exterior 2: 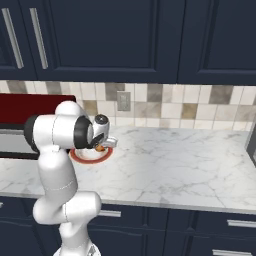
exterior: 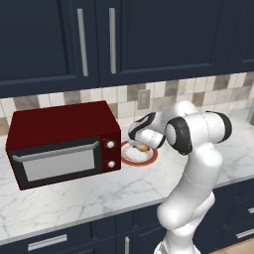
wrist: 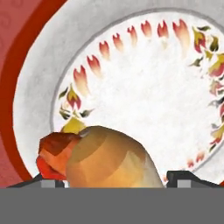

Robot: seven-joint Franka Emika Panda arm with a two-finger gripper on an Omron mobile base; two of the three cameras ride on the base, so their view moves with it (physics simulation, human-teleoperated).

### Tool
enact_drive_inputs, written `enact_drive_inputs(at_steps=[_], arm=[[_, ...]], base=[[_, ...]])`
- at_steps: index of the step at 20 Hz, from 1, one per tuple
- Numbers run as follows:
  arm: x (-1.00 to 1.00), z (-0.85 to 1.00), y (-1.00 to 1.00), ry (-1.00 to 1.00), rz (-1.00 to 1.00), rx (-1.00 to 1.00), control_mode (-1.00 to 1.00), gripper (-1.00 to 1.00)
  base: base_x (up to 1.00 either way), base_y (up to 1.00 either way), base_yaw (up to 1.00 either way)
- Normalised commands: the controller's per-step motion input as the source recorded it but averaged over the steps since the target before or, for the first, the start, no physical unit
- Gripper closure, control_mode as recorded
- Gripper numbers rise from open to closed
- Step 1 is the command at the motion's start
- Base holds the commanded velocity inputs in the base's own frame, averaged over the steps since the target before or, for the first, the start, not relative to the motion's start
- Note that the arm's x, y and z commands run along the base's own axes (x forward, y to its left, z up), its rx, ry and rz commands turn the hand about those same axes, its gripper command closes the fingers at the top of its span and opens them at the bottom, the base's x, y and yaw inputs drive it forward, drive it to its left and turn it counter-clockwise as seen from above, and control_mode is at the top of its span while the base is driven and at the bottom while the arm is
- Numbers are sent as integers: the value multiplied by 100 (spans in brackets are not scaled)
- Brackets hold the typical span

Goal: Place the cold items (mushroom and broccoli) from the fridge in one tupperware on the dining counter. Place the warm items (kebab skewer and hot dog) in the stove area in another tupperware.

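Observation:
A hot dog [wrist: 105, 157], a tan bun with a red sausage end, lies on the back right part of a white plate [wrist: 144, 100] with a flame pattern and a red rim. The plate [exterior: 134, 156] sits on the marble counter just right of the microwave. My gripper [wrist: 113, 181] is down over the plate, open, with one fingertip [wrist: 48, 181] at the sausage end. The other fingertip [wrist: 183, 178] stands a small gap off the bun. From the base cameras the hand hides most of the hot dog [exterior: 143, 147], and a bit of orange shows under the gripper [exterior 2: 102, 145].
A dark red microwave [exterior: 64, 144] stands on the counter close to the left of the plate. A tiled backsplash with an outlet [exterior: 143, 99] and dark blue wall cabinets are behind and above. Open marble counter [exterior 2: 175, 160] stretches to the right.

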Motion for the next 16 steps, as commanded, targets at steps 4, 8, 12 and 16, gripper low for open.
enact_drive_inputs(at_steps=[4, 8, 12, 16], arm=[[-22, -65, -100, -17, 4, 16, -100, 100], [-34, -11, -100, -17, 2, 31, -100, 100], [-88, 72, -100, -23, 7, 45, -100, 100], [-99, 49, -100, -11, 0, 32, -100, 100]], base=[[0, 0, 0], [0, 0, 0], [0, 0, 0], [0, 0, 0]])
